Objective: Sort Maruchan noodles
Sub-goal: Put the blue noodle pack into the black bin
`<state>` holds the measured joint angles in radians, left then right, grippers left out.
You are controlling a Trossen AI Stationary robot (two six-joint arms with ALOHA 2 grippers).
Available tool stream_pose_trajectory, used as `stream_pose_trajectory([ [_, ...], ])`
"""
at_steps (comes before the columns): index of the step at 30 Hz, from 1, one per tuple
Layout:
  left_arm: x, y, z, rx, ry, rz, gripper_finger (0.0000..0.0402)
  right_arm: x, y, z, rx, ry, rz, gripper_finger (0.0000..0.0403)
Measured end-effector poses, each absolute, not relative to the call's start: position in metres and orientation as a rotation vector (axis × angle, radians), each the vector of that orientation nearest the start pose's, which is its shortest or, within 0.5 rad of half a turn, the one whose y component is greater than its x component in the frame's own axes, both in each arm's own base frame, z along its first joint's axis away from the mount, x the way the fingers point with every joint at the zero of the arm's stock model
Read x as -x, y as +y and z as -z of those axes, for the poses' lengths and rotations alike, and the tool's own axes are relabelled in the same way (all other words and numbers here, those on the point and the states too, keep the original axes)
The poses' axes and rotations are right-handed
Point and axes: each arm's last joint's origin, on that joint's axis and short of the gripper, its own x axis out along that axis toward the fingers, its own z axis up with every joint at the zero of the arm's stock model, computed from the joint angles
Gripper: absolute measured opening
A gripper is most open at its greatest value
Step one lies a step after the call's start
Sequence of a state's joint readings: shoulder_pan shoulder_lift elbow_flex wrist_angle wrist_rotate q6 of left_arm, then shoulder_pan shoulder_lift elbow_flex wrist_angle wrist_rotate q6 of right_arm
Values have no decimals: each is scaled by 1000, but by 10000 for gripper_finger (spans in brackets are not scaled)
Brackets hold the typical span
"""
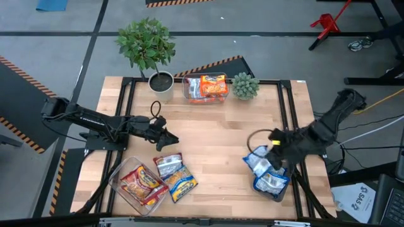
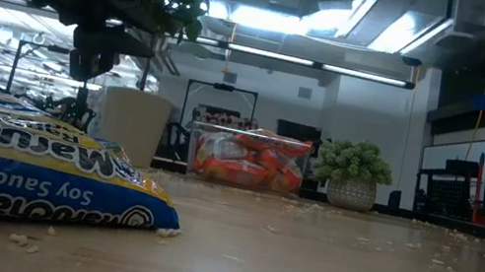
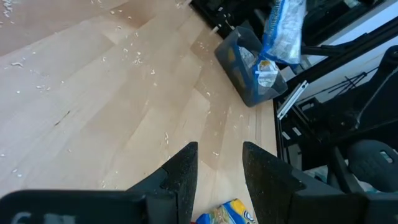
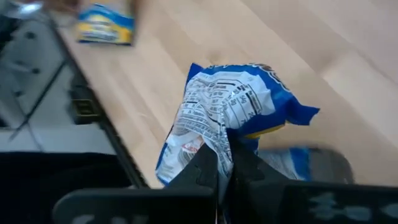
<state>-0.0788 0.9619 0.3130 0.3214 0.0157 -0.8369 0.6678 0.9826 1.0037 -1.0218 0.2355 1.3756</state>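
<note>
Crinkled plastic film made up every Maruchan packet on the wooden table [image 1: 214, 135]: orange ones filled the clear tub [image 1: 205, 88] at the far edge, red ones the near-left tub [image 1: 136, 186] with two more packets [image 1: 175, 178] lying beside it, blue ones the tub [image 1: 270, 183] near the right edge. Judged light, soft and slippery with brittle contents, each is best pinched at a flat sealed edge. Right gripper [image 4: 227, 171] was clamped on a blue packet [image 4: 239, 115] above that tub; left gripper [image 3: 217, 168] hung mid-table, jaws parted and empty.
</note>
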Motion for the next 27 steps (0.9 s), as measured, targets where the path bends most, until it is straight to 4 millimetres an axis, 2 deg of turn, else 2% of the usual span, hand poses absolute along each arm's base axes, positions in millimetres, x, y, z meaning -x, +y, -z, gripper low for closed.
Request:
stream_pose_trajectory([
  [5, -191, -15, -189, 818, 343, -58, 121, -109, 113, -300, -814, 1097, 349, 0],
  [8, -192, -15, -189, 817, 336, -72, 121, -100, 116, -300, -840, 1146, 349, 0],
  [13, -192, -14, -189, 812, 323, -99, 121, -99, 114, -297, -802, 1161, 400, 0],
  [18, -192, -14, -189, 811, 321, -103, 121, -94, 112, -292, -750, 1303, 447, 0],
  [27, -192, -14, -189, 803, 321, -102, 121, -104, 121, -281, -677, 1257, 524, 0],
])
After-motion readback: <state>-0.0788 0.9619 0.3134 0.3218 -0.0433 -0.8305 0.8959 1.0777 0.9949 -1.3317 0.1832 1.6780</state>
